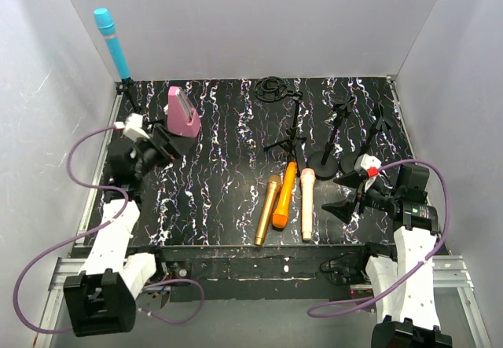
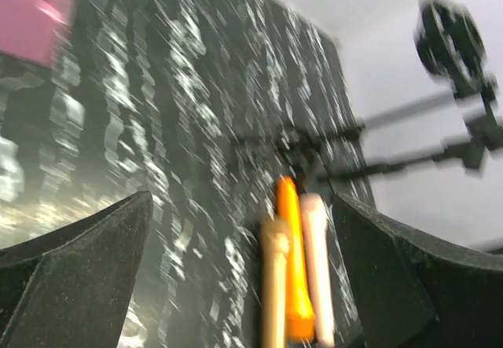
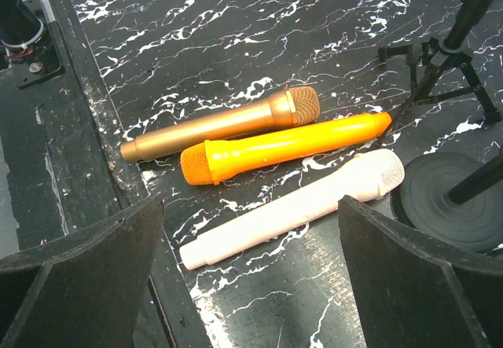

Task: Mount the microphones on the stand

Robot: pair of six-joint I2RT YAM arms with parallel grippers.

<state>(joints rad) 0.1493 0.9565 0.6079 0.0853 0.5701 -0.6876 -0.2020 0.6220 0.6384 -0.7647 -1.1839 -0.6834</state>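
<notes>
**Item 1, left gripper** (image 2: 242,206): jaws spread wide, nothing between them, hanging over the table (image 1: 228,128) near the pink block (image 1: 183,111).

**Item 2, right gripper** (image 3: 251,206): jaws likewise released and empty, poised above three loose microphones.

**Item 3, cyan-blue microphone** (image 1: 110,38): seated, tilted, on the corner stand (image 1: 126,87) at far left (I count it done).

**Item 4, gold microphone** (image 3: 220,124), **orange microphone** (image 3: 283,148), **peach-pink microphone** (image 3: 291,206): lying side by side near the front edge, orange in the middle.

**Item 5, tripod stand** (image 1: 291,132) **and round-base stands** (image 1: 334,140): just behind them, apparently vacant.

**Step in hand, by my reckoning:** choosing the second microphone. Next, my left jaws should go down astride the gold barrel and close without nudging the orange one. Then I lift it to a free stand.
</notes>
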